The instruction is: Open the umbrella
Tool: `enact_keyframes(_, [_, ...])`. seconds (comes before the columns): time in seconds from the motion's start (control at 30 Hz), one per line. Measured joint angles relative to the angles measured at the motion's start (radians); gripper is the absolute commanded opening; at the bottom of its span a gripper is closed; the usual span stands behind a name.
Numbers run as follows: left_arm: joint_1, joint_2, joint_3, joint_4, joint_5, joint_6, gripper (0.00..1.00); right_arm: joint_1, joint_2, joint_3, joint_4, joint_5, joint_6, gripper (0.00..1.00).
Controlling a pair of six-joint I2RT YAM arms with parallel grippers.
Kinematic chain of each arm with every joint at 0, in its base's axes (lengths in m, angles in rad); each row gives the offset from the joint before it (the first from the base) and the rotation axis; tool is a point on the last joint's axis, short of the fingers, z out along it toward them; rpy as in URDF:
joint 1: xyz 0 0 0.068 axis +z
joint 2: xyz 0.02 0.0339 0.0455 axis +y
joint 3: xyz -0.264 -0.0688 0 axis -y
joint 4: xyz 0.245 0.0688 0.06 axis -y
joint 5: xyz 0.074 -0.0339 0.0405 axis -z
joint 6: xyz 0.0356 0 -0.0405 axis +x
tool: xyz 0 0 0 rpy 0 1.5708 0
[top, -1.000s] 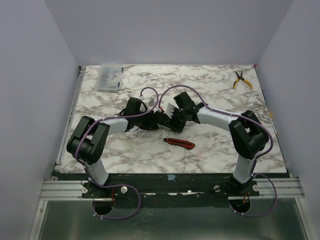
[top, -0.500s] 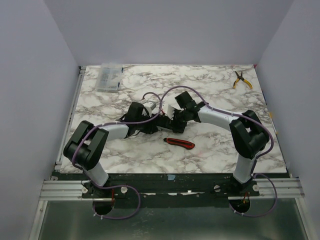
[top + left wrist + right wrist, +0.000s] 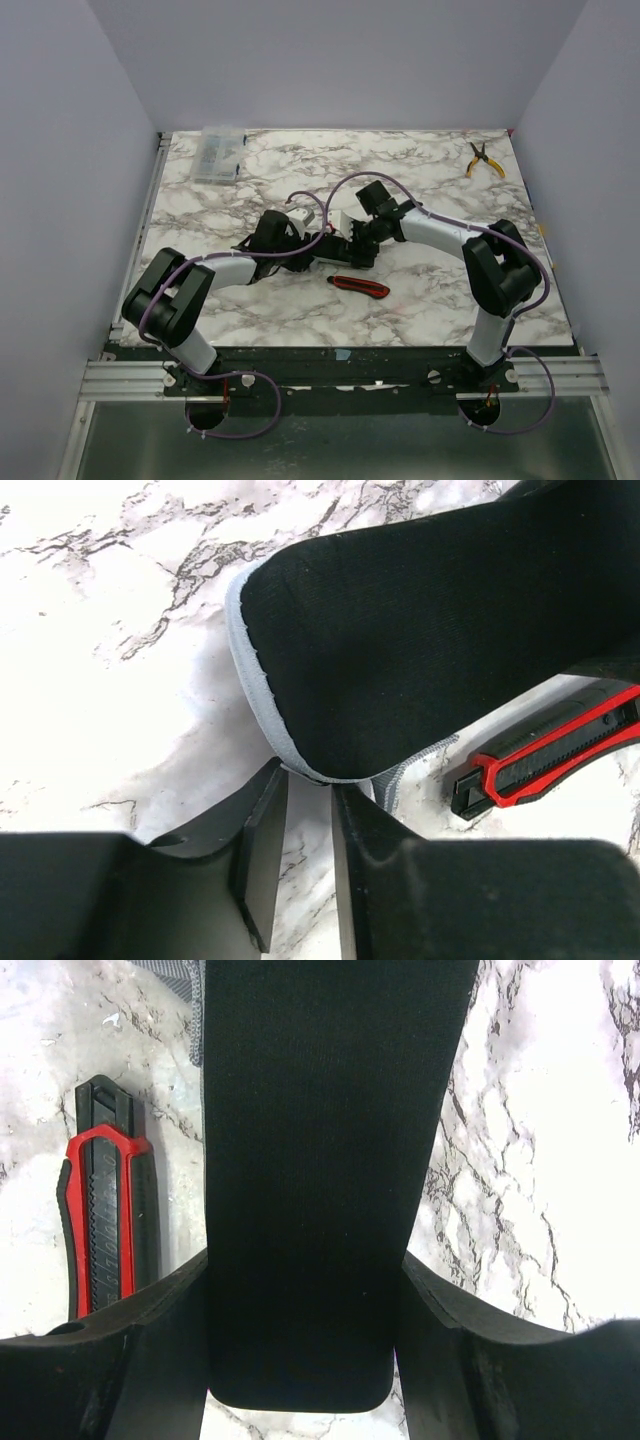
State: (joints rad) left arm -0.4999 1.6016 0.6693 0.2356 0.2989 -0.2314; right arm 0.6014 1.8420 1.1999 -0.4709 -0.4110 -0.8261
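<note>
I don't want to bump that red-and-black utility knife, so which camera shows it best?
Top external: the utility knife lies whole and unobstructed on the marble table. Right wrist shows it close up, its lower end behind a finger of the right tool. Left wrist catches one end, cut off by black fabric and the frame edge.

One umbrella (image 3: 420,630), one knife (image 3: 359,286), one pair of pliers (image 3: 484,160), one box (image 3: 219,155).

A white table (image 3: 430,312) with grey marble veining is standing between plain pale lilac walls (image 3: 330,60) that are closing it in on three sides; an aluminium rail (image 3: 125,376) is running along its near edge, and soft, even light is falling across it
</note>
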Motion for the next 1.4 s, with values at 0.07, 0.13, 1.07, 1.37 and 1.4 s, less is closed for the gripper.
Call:
enact_keyframes(0.07, [-0.009,0.0,-0.001,0.008,-0.001,-0.017,0.33,-0.002,0.0,0.002,-0.002,-0.002,0.014,0.29])
enact_keyframes(0.13, [-0.019,0.0,-0.001,0.013,-0.006,-0.028,0.33,-0.005,0.0,0.002,-0.006,-0.002,0.03,0.29])
enact_keyframes(1.07, [-0.023,-0.014,0.022,-0.057,0.016,-0.011,0.0,-0.012,-0.032,-0.044,-0.005,-0.002,-0.071,0.18])
enact_keyframes(1.37, [-0.003,-0.036,0.022,-0.069,0.056,0.025,0.0,-0.051,-0.023,-0.032,-0.018,-0.046,-0.117,0.11])
enact_keyframes(1.4, [0.0,-0.036,0.025,-0.074,0.058,0.02,0.0,-0.054,-0.019,-0.026,-0.021,-0.053,-0.117,0.1])
